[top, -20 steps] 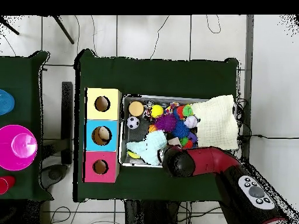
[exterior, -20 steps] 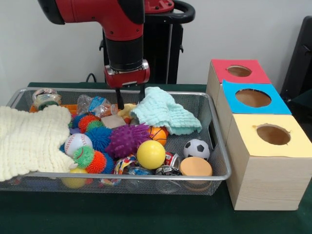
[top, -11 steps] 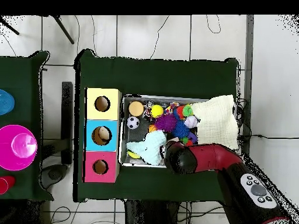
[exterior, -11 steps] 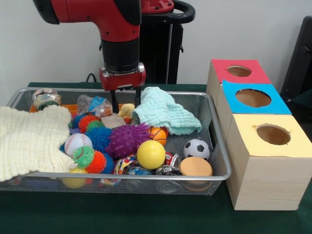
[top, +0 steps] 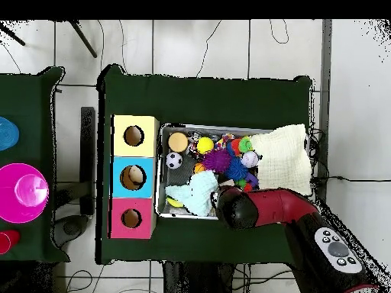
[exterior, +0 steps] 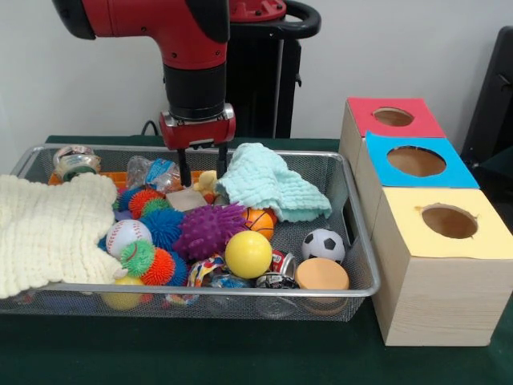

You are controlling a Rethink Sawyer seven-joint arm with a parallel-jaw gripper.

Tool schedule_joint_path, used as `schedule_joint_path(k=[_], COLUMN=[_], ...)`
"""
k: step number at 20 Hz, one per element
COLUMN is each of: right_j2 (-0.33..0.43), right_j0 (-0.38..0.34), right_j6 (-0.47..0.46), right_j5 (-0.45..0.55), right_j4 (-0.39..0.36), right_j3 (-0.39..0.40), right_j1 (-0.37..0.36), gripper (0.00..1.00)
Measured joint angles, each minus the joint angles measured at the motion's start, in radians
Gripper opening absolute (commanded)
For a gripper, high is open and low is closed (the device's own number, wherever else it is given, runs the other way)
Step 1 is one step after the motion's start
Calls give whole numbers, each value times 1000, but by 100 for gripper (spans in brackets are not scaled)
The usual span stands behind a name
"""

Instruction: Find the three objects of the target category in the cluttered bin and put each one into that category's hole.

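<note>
On the green desk (exterior: pixel 240 353), a wire bin (exterior: pixel 353 241) full of clutter sits beside three boxes (exterior: pixel 437 265) with holes. At the bin's far edge the gripper (exterior: pixel 200 167) hangs, jaws spread, just above a small yellow toy (exterior: pixel 209 181) beside the mint cloth (exterior: pixel 268 183).

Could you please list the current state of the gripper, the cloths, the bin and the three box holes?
gripper: open, empty, fingers down among the toys
mint cloth: crumpled, lying on the toys
cream cloth: draped over the bin's rim
bin: full, cluttered
red hole, blue hole, yellow hole: uncovered
</note>
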Motion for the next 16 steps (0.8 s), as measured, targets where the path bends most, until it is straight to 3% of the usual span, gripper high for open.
schedule_joint_path(k=[16], right_j2=[0], right_j0=[0], right_j6=[0], right_j5=[0], right_j4=[-13], right_j3=[0], right_j1=[35], gripper=[100])
